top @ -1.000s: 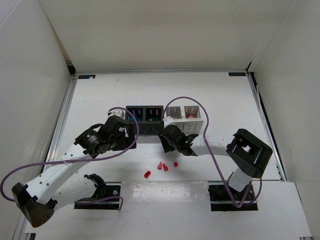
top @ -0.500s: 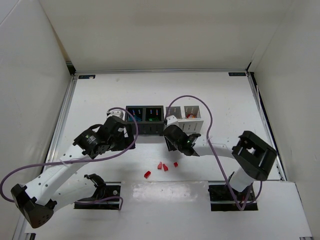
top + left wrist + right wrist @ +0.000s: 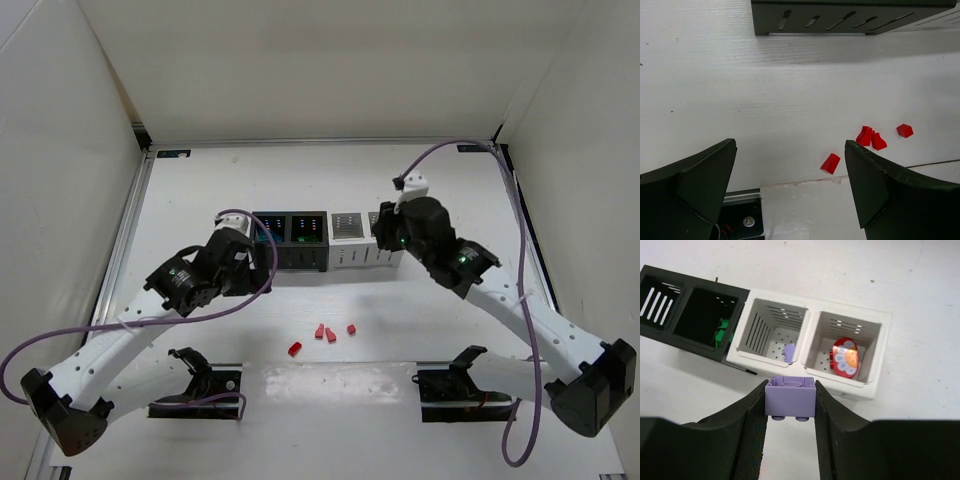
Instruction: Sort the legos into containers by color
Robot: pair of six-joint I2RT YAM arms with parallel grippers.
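Here, right pincer clamped on lilac brick above white bins, left pincer apart.

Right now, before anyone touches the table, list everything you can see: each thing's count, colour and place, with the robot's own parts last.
red legos: four, red, loose on the table in front of the bins
lilac lego: one, lilac, between the right gripper's fingers
black bins: two, joined, left of the white pair
green legos: more than one, in the black bin beside the white pair
white bins: two, joined
lilac piece: one, left white bin
flower-printed piece: one, red, right white bin
table: one, white
left gripper: open, empty
right gripper: shut on the lilac lego
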